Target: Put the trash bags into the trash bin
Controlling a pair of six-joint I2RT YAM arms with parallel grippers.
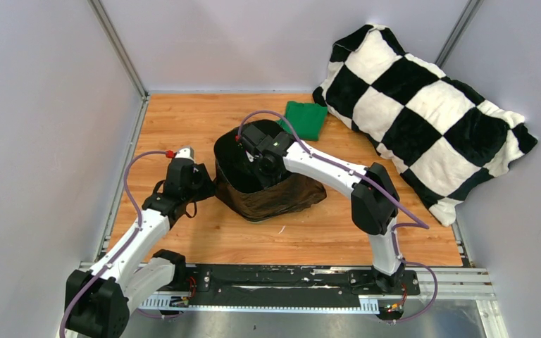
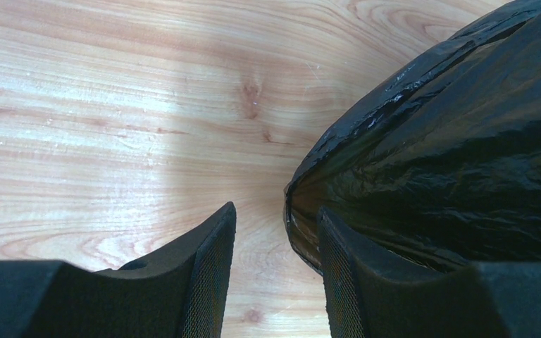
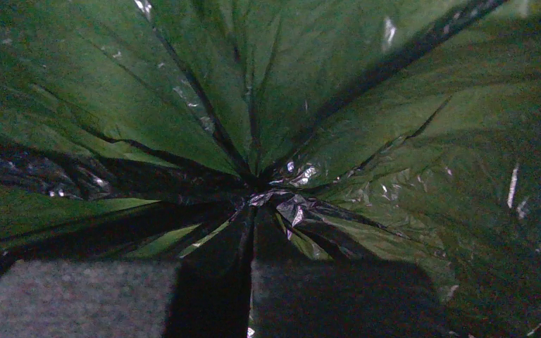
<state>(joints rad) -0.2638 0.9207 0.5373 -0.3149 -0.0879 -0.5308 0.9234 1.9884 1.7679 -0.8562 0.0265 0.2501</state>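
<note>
The black trash bag (image 1: 275, 197) is draped over the trash bin, which stands mid-table and is hidden under it; only its green tint shows through the film in the right wrist view. My right gripper (image 1: 259, 163) reaches down into the bag's open top. In the right wrist view its fingers (image 3: 250, 264) are together on gathered pleats of the bag (image 3: 366, 105), which radiate outward. My left gripper (image 1: 203, 185) is open and empty just left of the bag's base. The bag's edge (image 2: 451, 141) lies beside its right finger (image 2: 345, 274).
A folded dark green cloth (image 1: 305, 120) lies behind the bin. A large black-and-white checkered pillow (image 1: 423, 113) fills the back right corner. Grey walls enclose the wooden table (image 1: 183, 120) on three sides. A rail runs along the near edge.
</note>
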